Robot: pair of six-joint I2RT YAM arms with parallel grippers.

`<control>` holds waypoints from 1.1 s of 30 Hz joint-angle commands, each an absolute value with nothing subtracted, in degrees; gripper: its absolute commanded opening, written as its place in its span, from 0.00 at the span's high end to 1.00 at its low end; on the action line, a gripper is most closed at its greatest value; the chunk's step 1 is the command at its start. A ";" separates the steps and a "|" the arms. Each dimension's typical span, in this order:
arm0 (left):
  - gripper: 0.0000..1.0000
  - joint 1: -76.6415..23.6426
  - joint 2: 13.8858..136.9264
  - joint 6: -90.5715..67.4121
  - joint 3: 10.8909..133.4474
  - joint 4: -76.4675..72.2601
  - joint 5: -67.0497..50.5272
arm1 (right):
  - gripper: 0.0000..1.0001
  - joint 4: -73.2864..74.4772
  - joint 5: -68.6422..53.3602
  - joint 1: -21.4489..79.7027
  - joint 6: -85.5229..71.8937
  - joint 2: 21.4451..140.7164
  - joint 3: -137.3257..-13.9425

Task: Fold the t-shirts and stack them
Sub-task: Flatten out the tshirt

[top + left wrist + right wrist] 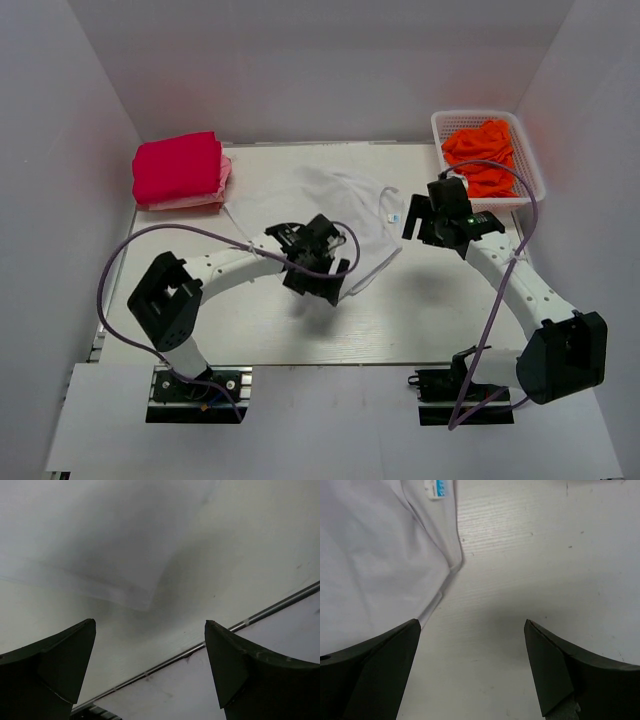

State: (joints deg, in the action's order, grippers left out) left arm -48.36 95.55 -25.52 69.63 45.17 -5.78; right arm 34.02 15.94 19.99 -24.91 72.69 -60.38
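Your workspace: a pale table [430, 320] boxed in by white walls [320, 70].
You see them plain at the back, left and right; soft, even light leaves only faint shadows on the tabletop.

white t-shirt [100, 545] blurred, label [436, 488] unreadable

Your two arms: white tube links [228, 266], black block joints [165, 300], black base plates [198, 385]. One grey-purple cable [150, 238] loops along each arm. A green light [468, 218] shows at your right wrist. Left hand [150, 624], right hand [471, 622]: dark, matte, wedge-shaped fingers [55, 665], edges lightly scuffed.
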 commanded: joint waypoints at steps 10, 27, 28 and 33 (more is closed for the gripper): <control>0.15 -55.99 102.04 -26.72 69.43 43.51 1.23 | 0.10 36.30 8.61 18.28 -26.54 69.08 -55.64; 1.00 -53.71 99.16 -30.14 79.08 47.17 17.92 | 0.10 31.91 -3.34 21.88 -22.41 63.98 -47.55; 1.00 -53.70 98.36 -30.15 82.32 48.15 20.28 | 0.10 31.03 -4.65 22.84 -20.50 63.64 -46.59; 1.00 -52.12 97.82 -31.38 90.60 52.11 25.30 | 0.13 27.51 -7.02 27.67 -17.93 65.39 -45.00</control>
